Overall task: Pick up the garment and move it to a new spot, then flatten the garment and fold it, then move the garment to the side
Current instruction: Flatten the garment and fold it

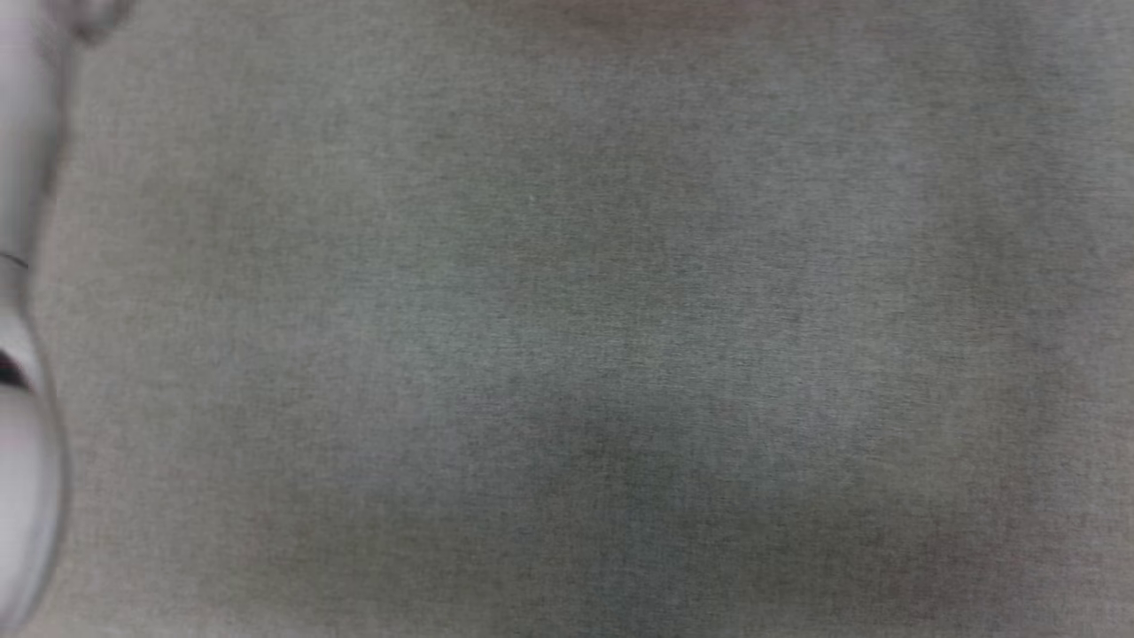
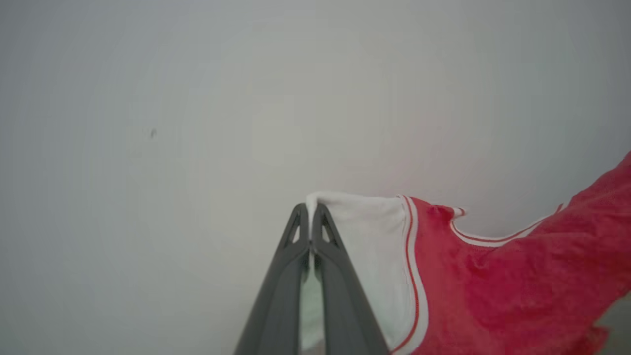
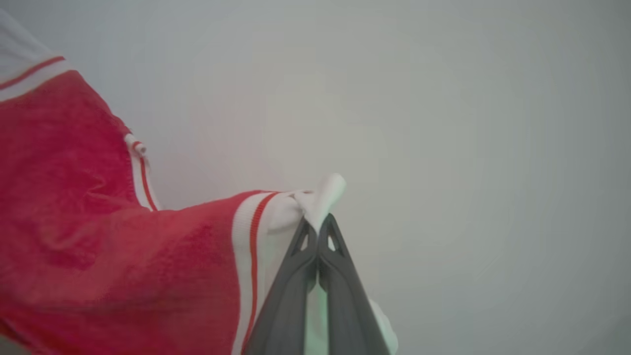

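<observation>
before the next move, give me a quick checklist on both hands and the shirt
1. left hand shut on a white sleeve of the garment: ok
2. right hand shut on the other white sleeve: ok
3. white cloth pokes out beyond both grips: ok
4. garment untwisted between the hands: cannot tell
5. hem clear of the grey surface: cannot tell

One garment, red. Two white sleeves, both in the right wrist view. Two grippers: left gripper, right gripper. Four dark fingers, two per gripper. One pale forearm, head view's left edge.
</observation>
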### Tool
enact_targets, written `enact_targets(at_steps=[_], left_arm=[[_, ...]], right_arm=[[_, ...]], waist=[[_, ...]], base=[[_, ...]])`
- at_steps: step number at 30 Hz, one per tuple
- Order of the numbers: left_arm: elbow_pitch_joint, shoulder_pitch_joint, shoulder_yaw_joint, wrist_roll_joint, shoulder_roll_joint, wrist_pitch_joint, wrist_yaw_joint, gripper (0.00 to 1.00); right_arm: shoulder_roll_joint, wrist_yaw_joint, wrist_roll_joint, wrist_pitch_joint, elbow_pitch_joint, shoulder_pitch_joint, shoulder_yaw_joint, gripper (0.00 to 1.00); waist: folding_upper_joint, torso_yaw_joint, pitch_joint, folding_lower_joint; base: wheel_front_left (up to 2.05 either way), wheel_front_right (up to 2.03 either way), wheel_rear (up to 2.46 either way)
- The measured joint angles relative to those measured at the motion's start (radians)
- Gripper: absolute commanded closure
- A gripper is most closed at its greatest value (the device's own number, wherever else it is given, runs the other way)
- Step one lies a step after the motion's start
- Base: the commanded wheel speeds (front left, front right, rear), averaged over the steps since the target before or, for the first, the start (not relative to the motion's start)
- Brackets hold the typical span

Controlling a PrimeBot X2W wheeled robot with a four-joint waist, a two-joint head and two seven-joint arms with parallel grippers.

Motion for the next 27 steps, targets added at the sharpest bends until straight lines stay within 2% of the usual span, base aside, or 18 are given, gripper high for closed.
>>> enact_targets(at_steps=[4, 9, 14, 19, 25, 27], left_arm=[[0.008, 0.098, -0.030, -0.002, -0.005, -0.009, -0.008, 1.00], [-0.042, 0.261, -0.068, -0.067, 0.002, 0.014, -0.009, 1.00], [-0.156, 0.424, -0.110, -0.147, 0.061, 0.052, -0.009, 1.00], [-0.323, 0.592, -0.167, -0.213, 0.166, 0.104, -0.009, 1.00], [-0.537, 0.810, -0.213, -0.264, 0.326, 0.139, -0.009, 1.00], [-0.609, 0.888, -0.230, -0.278, 0.379, 0.161, 0.003, 1.00]], right_arm=[[0.000, 0.000, 0.058, 0.000, 0.038, 0.093, 0.051, 1.00], [-0.002, 0.000, 0.223, 0.000, 0.058, 0.214, 0.133, 1.00], [-0.046, 0.000, 0.380, 0.001, -0.014, 0.354, 0.262, 1.00], [-0.149, 0.000, 0.504, 0.026, -0.156, 0.508, 0.366, 1.00], [-0.262, 0.000, 0.604, 0.089, -0.351, 0.706, 0.411, 1.00], [-0.299, 0.000, 0.628, 0.111, -0.418, 0.778, 0.410, 1.00]], waist=[[0.0000, 0.014, -0.011, 0.0000], [0.0000, 0.022, -0.062, 0.0000], [0.0000, 0.021, -0.131, 0.0000], [0.0000, 0.017, -0.205, 0.0000], [0.0000, 0.008, -0.288, 0.0000], [0.0000, 0.004, -0.312, 0.0000]], base=[[0.00, 0.00, 0.00], [0.00, 0.00, 0.00], [0.00, 0.00, 0.00], [0.00, 0.00, 0.00], [0.00, 0.00, 0.00], [0.00, 0.00, 0.00]])
